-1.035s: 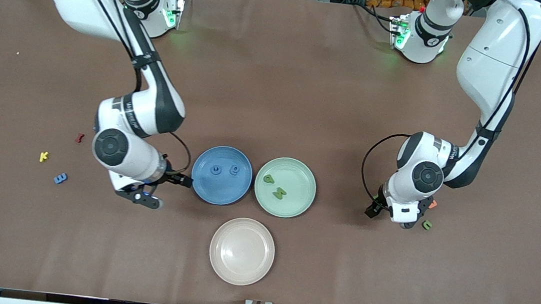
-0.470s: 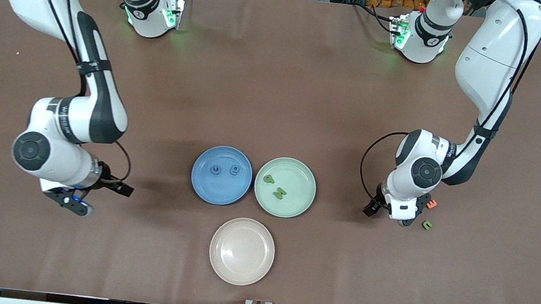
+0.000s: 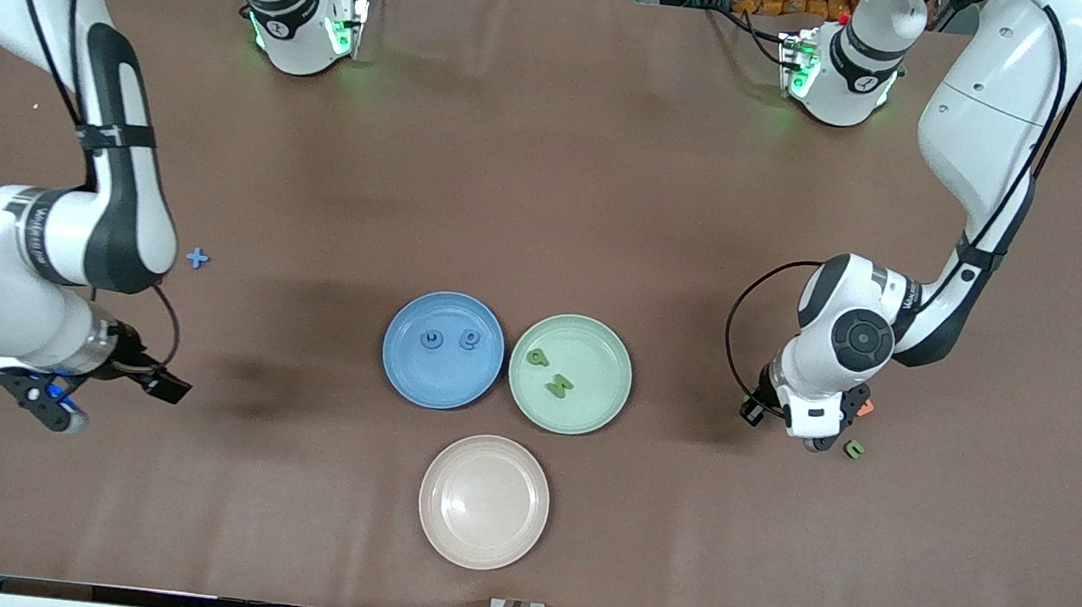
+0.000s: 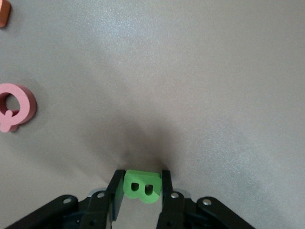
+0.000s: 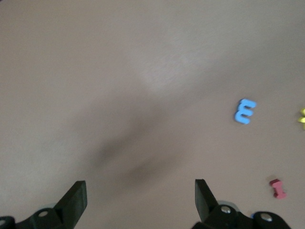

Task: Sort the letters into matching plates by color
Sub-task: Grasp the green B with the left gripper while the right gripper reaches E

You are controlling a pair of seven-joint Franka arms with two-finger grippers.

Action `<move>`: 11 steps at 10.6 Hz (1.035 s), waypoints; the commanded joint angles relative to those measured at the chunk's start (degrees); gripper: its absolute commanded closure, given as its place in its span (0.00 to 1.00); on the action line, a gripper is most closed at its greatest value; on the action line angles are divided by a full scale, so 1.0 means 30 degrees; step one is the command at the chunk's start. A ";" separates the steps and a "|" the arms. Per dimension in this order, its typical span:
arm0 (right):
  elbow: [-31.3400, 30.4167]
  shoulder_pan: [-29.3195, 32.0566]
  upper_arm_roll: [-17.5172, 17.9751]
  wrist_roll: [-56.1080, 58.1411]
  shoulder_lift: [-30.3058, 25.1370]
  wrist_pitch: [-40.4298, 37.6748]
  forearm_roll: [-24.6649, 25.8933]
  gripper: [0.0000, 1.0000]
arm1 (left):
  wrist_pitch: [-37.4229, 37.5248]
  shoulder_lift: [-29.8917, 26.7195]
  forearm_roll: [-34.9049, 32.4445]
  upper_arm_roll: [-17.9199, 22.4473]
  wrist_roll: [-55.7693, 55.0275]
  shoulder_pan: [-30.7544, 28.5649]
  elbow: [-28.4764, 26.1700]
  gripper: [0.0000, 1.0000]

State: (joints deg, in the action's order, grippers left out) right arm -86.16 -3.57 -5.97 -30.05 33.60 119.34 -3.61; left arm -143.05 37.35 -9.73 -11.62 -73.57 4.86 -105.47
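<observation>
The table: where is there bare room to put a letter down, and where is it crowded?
Bare brown table stretches from the blue plate and green plate up to the robot bases. The beige plate holds nothing. It is crowded around the left gripper, shut on a green letter B, with a green letter and an orange letter beside it.

Left hand (image 4: 141, 191) low, pinched shut; right hand (image 5: 140, 200) raised — fingers wide
</observation>
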 commanded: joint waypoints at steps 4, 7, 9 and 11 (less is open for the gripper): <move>-0.3531 0.1306 -0.1785 0.0436 -0.1328 0.3725 -0.0406 0.00 | -0.0336 -0.0176 0.0283 -0.0170 -0.0466 0.0107 0.0759 1.00; -0.4148 0.1922 -0.2285 0.0465 -0.1181 0.3987 -0.1950 0.00 | -0.0306 -0.0176 0.0254 -0.0841 -0.0965 0.0313 0.1990 1.00; -0.4179 0.2157 -0.2344 0.0436 -0.0861 0.4221 -0.2339 0.00 | -0.0306 0.0115 0.0166 -0.1195 -0.0937 0.0869 0.3537 1.00; -0.4966 0.2245 -0.2374 0.0436 -0.0363 0.5765 -0.2428 0.00 | -0.0306 0.0059 0.0195 -0.1718 -0.0906 0.1104 0.3897 1.00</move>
State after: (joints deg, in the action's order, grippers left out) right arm -97.96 2.59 -13.39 -29.32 31.93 131.69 -9.73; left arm -144.17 37.24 -9.72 -15.34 -75.60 7.54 -95.85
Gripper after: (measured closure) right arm 0.000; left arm 0.648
